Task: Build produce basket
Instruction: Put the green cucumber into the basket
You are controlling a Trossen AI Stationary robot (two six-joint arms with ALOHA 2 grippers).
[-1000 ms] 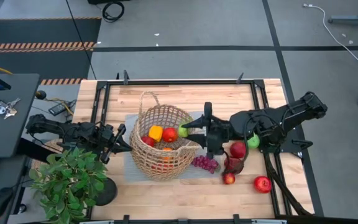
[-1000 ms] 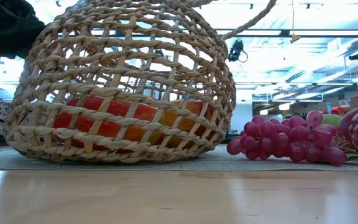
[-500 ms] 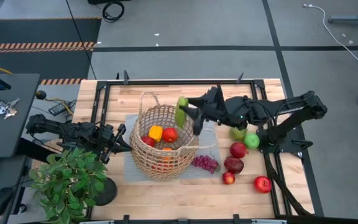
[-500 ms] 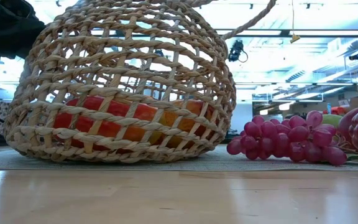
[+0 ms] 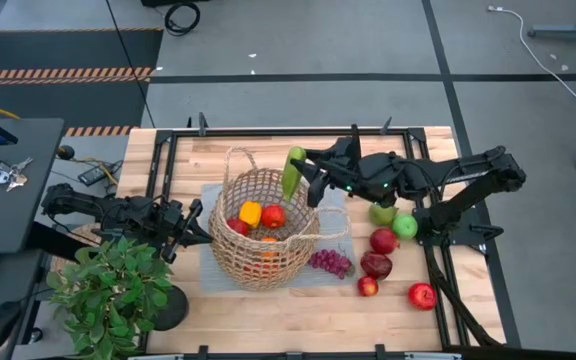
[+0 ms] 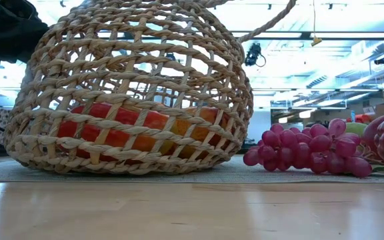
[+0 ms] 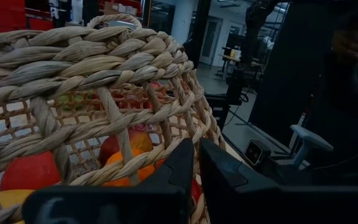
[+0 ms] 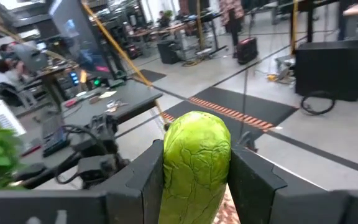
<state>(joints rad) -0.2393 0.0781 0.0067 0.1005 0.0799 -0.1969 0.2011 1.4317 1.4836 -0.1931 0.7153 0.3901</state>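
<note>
right gripper is clamped on a bumpy green vegetable up over the far rim of the wicker basket, left gripper pinched shut on its near-left rim, open board beyond.

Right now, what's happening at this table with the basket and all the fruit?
The right gripper is shut on a long green vegetable, holding it in the air above the basket's far rim. The left gripper is shut on the basket's wall on the opposite side. Several fruits already lie inside. Grapes, apples and a pear wait on the table beside it.
</note>
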